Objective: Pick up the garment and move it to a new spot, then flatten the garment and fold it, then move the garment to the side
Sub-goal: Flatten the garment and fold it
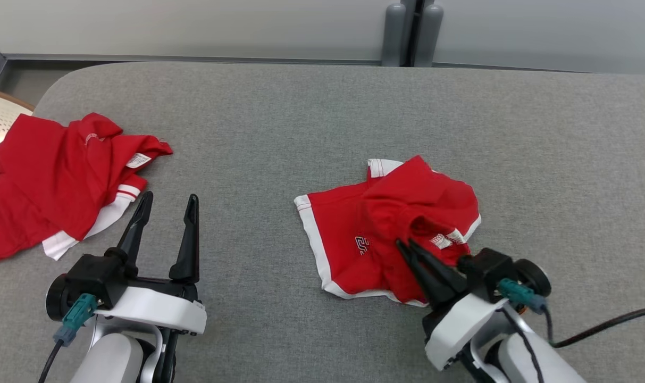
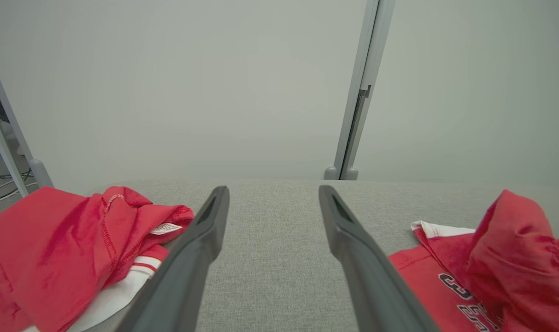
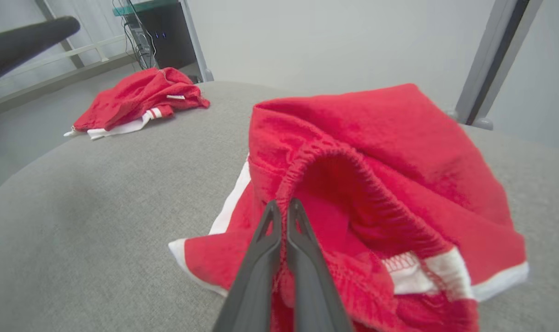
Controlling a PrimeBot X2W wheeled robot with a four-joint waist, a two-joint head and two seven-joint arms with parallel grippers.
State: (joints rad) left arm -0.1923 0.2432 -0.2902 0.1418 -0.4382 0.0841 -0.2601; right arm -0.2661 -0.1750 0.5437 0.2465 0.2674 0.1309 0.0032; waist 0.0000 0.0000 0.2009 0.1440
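Right now the shorts (image 1: 343,229) are lying crumpled at the lower centre-right of the head view, on the grey pad (image 1: 301,106), with one white-edged leg spread flat to the left and the rest bunched into a hump. The right gripper (image 1: 404,246) is reaching in from the lower right corner. Its fingers are pressed together, pinching the elastic waistband (image 3: 334,151) where it curls open on the near side of the hump. The left gripper (image 1: 169,196) is hovering at the lower left with its fingers spread wide, holding nothing. It is hanging over bare pad between the shorts and a second red garment (image 1: 51,181) at the left edge. The shorts are looking light, soft and limp, a fleecy knit likely to sag and unfurl when lifted rather than keep any shape, and neither fragile nor slippery. The waistband is probably offering the firmest hold, since its gathered, stitched edge is thicker than the single layer elsewhere. For flattening, a second hold farther along that band, or on a white hem, is looking like the sensible choice.
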